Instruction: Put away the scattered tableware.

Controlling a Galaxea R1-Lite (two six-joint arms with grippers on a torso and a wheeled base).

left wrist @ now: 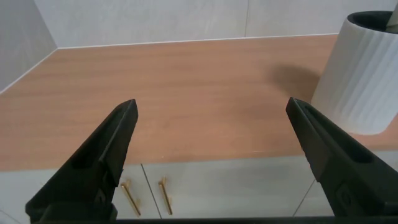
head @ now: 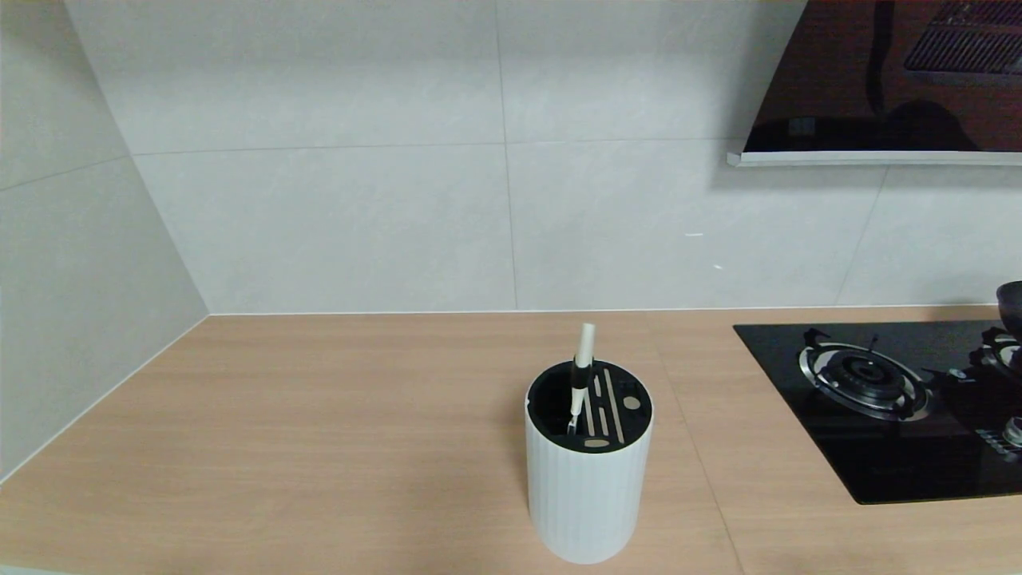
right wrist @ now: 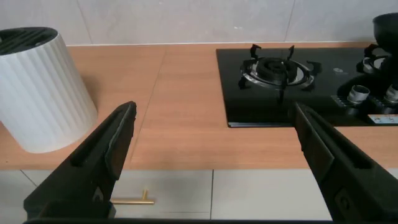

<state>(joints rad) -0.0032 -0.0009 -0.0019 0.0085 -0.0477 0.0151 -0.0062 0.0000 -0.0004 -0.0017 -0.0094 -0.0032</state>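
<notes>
Utensil [head: 583, 363] is leaning handle-up in the holder [head: 588, 495], seemingly stowed, so I am holding my left gripper [left wrist: 210, 104] and right gripper [right wrist: 212, 109] wide and empty off the counter's [head: 319, 415] near edge.

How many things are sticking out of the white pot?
1. A white-handled utensil stands in the open compartment of the white holder, on the counter left of the stove. Shorter ones could be hidden inside.
</notes>
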